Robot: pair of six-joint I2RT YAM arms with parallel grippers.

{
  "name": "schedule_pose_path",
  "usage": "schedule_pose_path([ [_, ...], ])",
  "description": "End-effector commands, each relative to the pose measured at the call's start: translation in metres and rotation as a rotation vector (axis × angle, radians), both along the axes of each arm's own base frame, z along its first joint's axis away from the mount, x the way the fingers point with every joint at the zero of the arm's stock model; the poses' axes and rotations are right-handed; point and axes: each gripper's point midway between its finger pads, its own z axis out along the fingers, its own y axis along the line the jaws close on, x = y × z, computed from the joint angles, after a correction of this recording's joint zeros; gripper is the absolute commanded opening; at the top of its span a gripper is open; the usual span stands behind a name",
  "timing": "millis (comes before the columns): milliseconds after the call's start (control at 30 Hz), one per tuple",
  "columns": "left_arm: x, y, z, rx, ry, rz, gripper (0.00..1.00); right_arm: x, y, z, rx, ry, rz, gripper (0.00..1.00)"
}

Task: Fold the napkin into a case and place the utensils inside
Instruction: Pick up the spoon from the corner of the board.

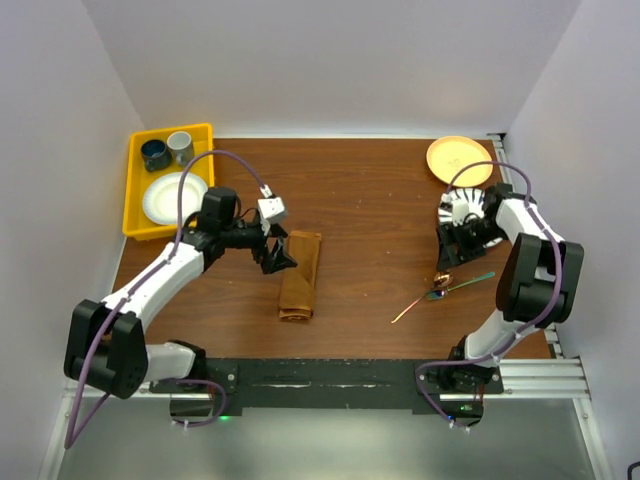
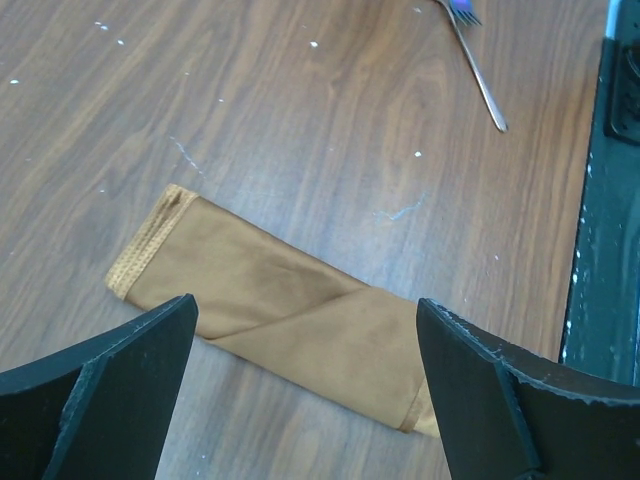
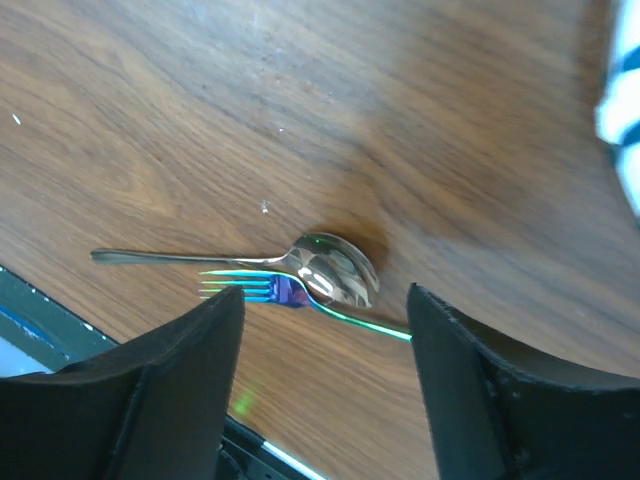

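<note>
Count:
- 1 folded rust-brown cloth napkin [image 2: 290, 290], right under the left gripper [image 2: 305, 303].
- 2 metal utensils under the right gripper [image 3: 325, 295]: 1 shiny spoon [image 3: 335, 268] and 1 iridescent green-blue fork [image 3: 262, 290].
- 1 yellow plastic tray [image 1: 134, 190] out past the left gripper. It holds 2 cups, 1 dark blue cup [image 1: 155, 154] and 1 grey cup [image 1: 181, 147], plus 1 white round plate [image 1: 172, 198].
- Beyond the right gripper: 1 yellow-orange round plate [image 1: 459, 160] and 1 black-and-white striped round item [image 1: 462, 205].
- Plates total: 2.
</note>
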Motion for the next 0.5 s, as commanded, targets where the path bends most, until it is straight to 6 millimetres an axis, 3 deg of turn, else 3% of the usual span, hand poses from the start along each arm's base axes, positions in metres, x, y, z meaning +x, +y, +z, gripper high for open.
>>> schedule_pose_path([
  [0, -0.006, -0.003, 0.004, 0.002, 0.002, -0.078, 0.95, 0.000, 0.002, -0.017, 0.051, -0.022, 0.049, 0.66],
  [400, -0.014, -0.002, -0.007, 0.035, 0.058, -0.135, 0.89, -0.012, -0.007, -0.044, 0.160, 0.004, 0.020, 0.59],
  [467, -0.013, -0.002, -0.006, 0.033, 0.059, -0.130, 0.89, -0.012, -0.010, -0.045, 0.201, -0.005, -0.010, 0.54],
])
